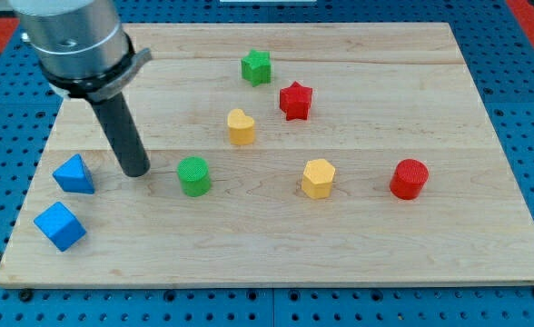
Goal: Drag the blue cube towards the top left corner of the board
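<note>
The blue cube (60, 226) lies near the board's bottom left corner. A blue triangular block (74, 174) lies just above it, at the left edge. My tip (136, 171) rests on the board to the right of the blue triangular block and up and to the right of the blue cube, touching neither. The rod rises from the tip to the arm's grey body at the view's top left.
A green cylinder (193, 175) lies just right of my tip. A yellow heart-shaped block (241, 127), a green star (257, 67) and a red star (295, 100) lie in the upper middle. A yellow hexagonal block (318, 178) and a red cylinder (409, 179) lie to the right on the wooden board (385, 245).
</note>
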